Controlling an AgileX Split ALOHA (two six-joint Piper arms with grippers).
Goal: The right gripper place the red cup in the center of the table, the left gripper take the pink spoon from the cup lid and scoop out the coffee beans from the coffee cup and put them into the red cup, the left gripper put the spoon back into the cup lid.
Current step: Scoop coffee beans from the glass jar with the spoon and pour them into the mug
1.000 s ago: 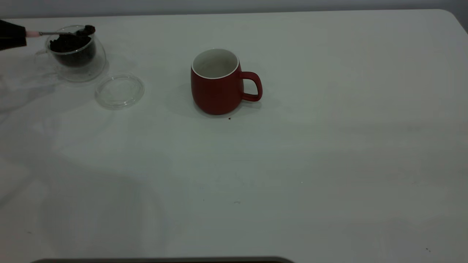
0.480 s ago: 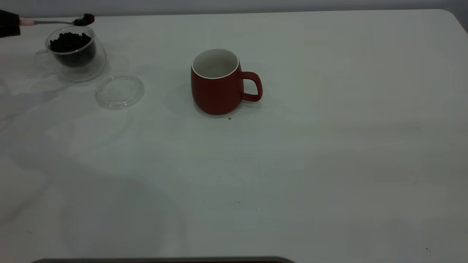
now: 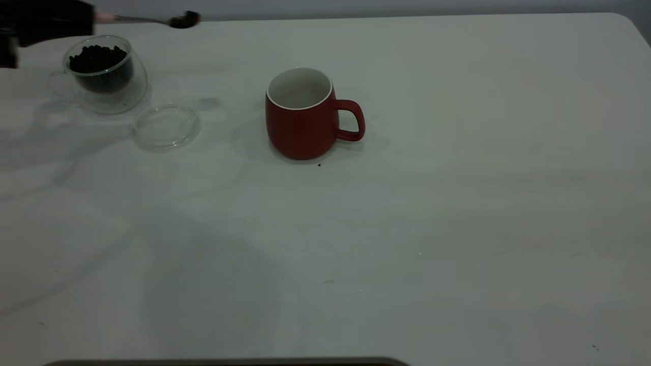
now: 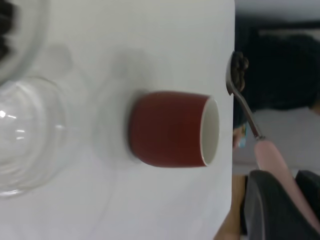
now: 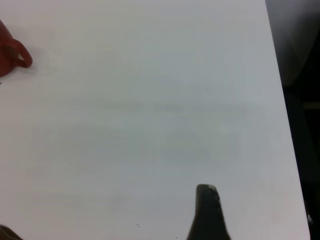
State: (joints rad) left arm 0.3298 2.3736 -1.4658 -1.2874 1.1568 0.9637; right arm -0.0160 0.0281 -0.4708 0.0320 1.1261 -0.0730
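Left end effector [image 3: 76,18] — dark matte black, blocky and smooth, no visible markings, right end effector [image 5: 207,212] — one narrow black finger, rounded tip

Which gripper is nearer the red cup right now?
Left. The left gripper holds the pink spoon up beyond the coffee cup, spoon bowl toward the red cup. The right gripper is outside the exterior view.

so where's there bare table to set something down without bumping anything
Widest bare stretch: the table right of the red cup and across the whole near side. A narrower gap lies between the red cup and the cup lid. The far left corner is crowded: coffee cup, lid, and the left end effector carrying the pink spoon overhead.
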